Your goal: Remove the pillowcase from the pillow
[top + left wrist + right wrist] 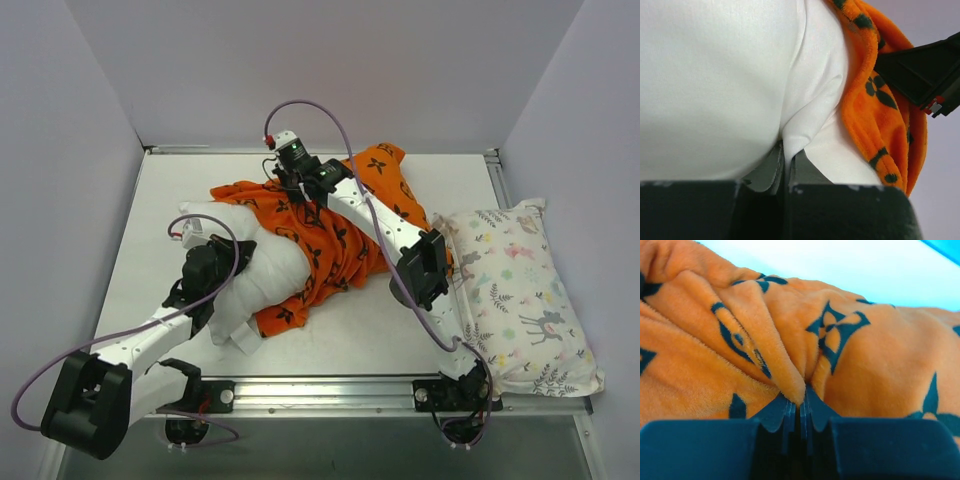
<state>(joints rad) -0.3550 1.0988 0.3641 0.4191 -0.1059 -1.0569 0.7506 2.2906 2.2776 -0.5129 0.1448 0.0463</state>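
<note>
Top external view shows the white pillow (pixel 262 275) lying slantwise on the counter (pixel 385 335), its bare end near and left, its other end inside the orange pillowcase (pixel 345 245) that spreads far and right. The left hand (pixel 786 159) is pinched tight on a fold of the pillow's bare end, and the right hand (pixel 802 401) is pinched tight on a fold of the pillowcase at its far side, so I think the cover should slide off far and right, away from the left hand

No legible text, brand or number in any view. Print on pillowcase (pixel 330 250), frame centre: black flower, star motifs only; no letters readable.
</note>
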